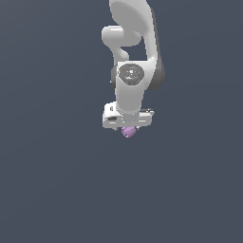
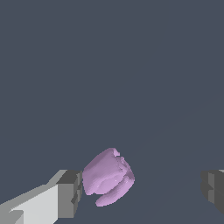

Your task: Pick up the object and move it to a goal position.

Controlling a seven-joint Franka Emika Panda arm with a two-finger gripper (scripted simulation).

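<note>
The object (image 2: 107, 176) is a small lilac knobbly lump. In the wrist view it lies between the two dark finger pads, right against one pad (image 2: 70, 194) and well apart from the other pad (image 2: 213, 189). My gripper (image 2: 139, 190) is open, with a wide gap between the jaws. In the exterior view the white gripper (image 1: 127, 128) hangs on the arm near the middle of the picture, and the object (image 1: 127, 132) peeks out just below the hand. The fingertips themselves peek out there just below the hand.
A plain dark grey-blue floor (image 1: 57, 190) fills both views. The white arm (image 1: 133, 42) comes down from the exterior view's top edge.
</note>
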